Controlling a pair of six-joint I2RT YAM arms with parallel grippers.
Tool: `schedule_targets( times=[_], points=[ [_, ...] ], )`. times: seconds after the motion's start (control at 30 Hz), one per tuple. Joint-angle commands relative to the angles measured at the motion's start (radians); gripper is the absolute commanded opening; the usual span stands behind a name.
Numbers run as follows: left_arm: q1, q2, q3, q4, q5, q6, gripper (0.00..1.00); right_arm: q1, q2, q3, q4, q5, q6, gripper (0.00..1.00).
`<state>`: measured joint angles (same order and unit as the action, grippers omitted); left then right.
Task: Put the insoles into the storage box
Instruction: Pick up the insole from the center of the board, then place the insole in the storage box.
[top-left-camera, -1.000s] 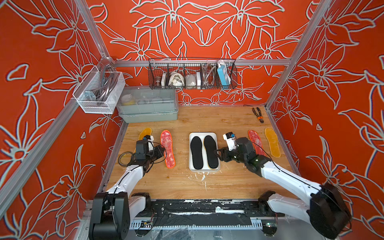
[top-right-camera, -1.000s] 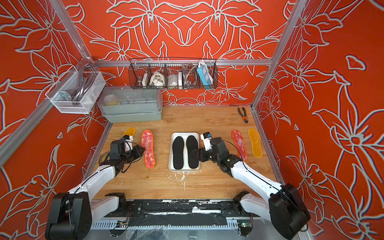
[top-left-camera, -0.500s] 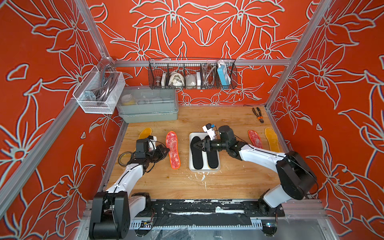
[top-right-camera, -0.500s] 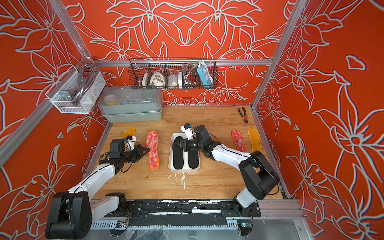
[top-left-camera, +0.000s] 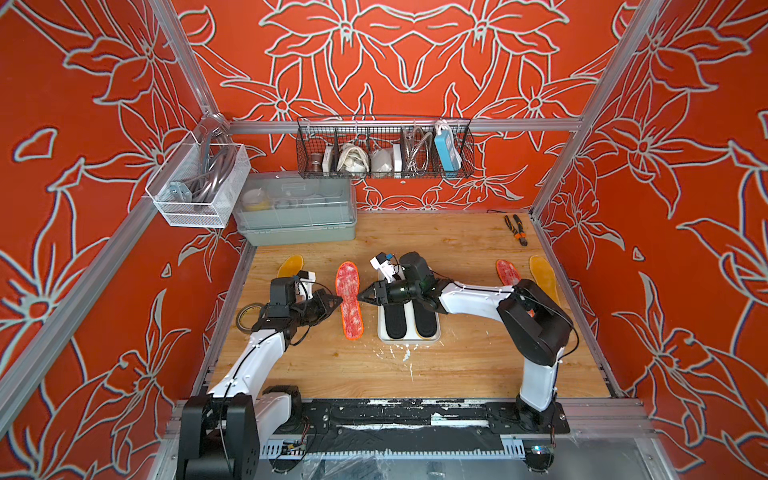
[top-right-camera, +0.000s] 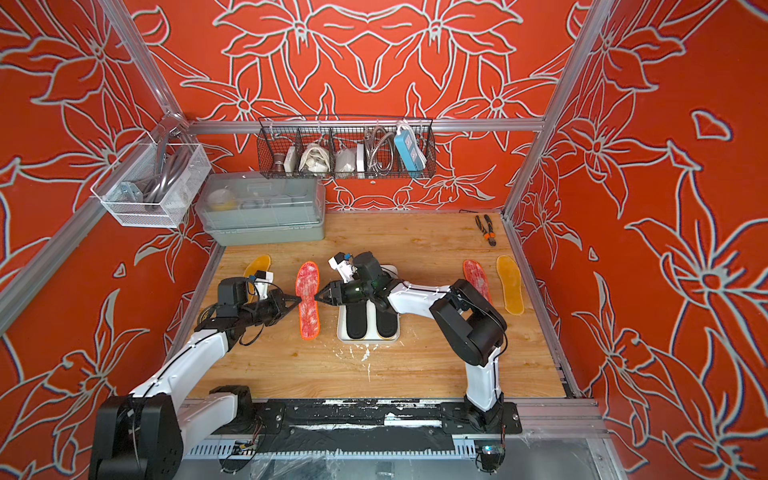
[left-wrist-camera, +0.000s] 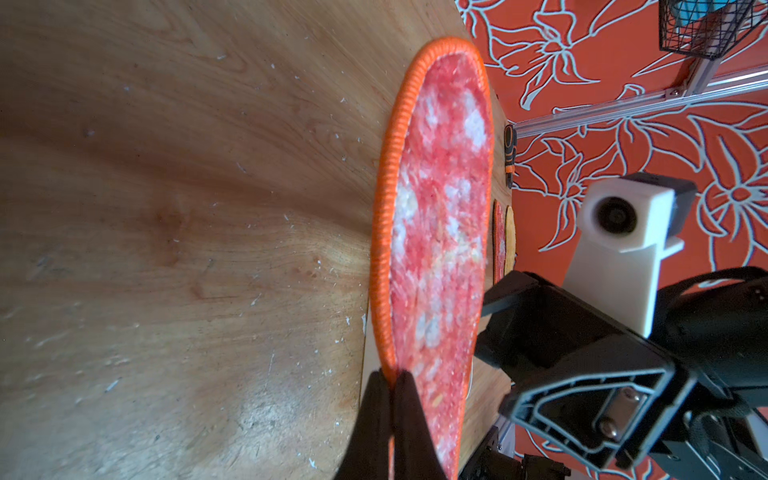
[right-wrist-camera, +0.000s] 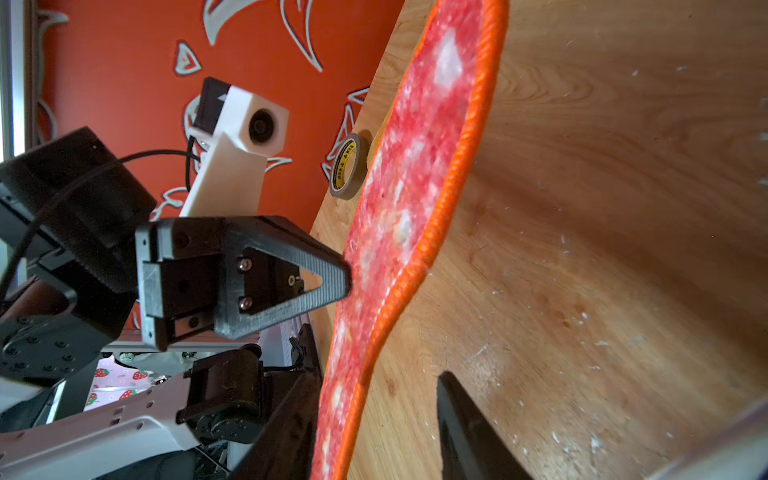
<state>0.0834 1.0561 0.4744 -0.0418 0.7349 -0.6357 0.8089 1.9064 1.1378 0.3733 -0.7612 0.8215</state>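
My left gripper (top-left-camera: 336, 300) (left-wrist-camera: 392, 378) is shut on the orange rim of a mottled red-white insole (top-left-camera: 349, 299) (top-right-camera: 307, 305) (left-wrist-camera: 440, 232) and holds it just above the wood. My right gripper (top-left-camera: 360, 297) (right-wrist-camera: 376, 376) reaches across from the other side. Its jaws are open and straddle that insole's (right-wrist-camera: 407, 199) opposite rim without touching it. The storage box (top-left-camera: 407, 338) (top-right-camera: 368, 338) is a white tray just right of it, holding two black insoles (top-left-camera: 395, 320). At the right lie a second red-white insole (top-left-camera: 506, 272) and an amber insole (top-left-camera: 544, 276). Another amber insole (top-left-camera: 291, 266) lies far left.
A grey-green lidded container (top-left-camera: 295, 224) stands at the back left. Pliers (top-left-camera: 515, 230) lie at the back right. A tape roll (top-left-camera: 247, 318) (right-wrist-camera: 347, 166) sits by the left arm. A wire basket (top-left-camera: 382, 149) and a white mesh basket (top-left-camera: 199, 187) hang on the walls.
My right arm has swung left across the tray to the red-white insole, and its jaws have narrowed. The left gripper has carried that insole slightly right, towards the tray.
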Motion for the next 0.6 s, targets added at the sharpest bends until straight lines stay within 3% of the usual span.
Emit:
schedule_targets(
  times=[0.0,0.3,0.57],
  points=[
    [-0.001,-0.022,-0.01,0.007,0.015,-0.009,0.0,0.012,0.031,0.048,0.004,-0.006,0.01,0.43],
    [0.0,-0.022,-0.017,0.012,0.011,-0.012,0.0,0.025,0.055,0.076,-0.029,0.017,0.007,0.14],
    [0.0,-0.045,-0.025,0.029,0.006,-0.029,0.0,0.028,0.06,0.079,-0.023,0.017,0.021,0.03]
  ],
)
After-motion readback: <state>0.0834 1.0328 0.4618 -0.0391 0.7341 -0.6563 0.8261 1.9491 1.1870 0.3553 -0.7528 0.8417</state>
